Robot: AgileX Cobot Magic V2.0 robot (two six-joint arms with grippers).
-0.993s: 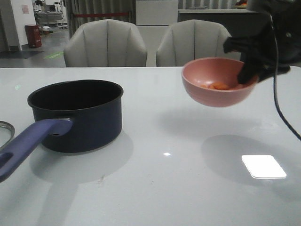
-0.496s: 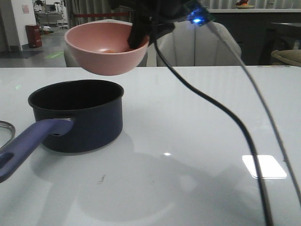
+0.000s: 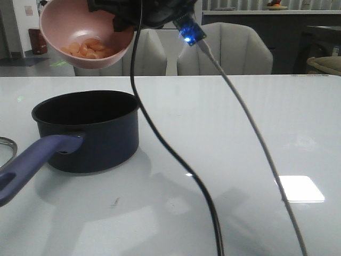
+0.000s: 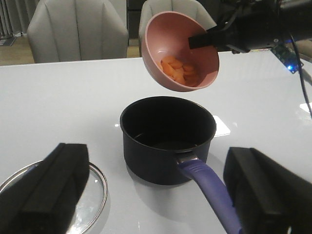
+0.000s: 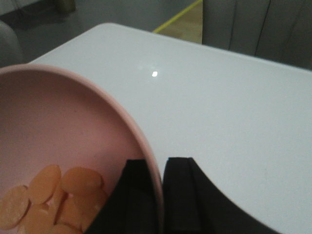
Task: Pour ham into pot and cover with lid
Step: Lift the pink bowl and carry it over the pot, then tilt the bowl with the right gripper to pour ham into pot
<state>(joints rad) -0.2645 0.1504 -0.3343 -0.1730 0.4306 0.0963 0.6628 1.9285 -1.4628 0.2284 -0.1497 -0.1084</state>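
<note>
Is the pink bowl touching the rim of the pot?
Apart. In the left wrist view, the pink bowl hangs tilted above the pot, with white table visible between them.

It looked like an office or showroom space: a glossy white bench [image 3: 256, 117] faced two grey upholstered chairs [image 3: 226, 49], with a red bin [image 3: 37, 40] and open floor beyond.

front camera faces across the table; both wrist cameras share its pink bowl [image 3: 85, 40].
</note>
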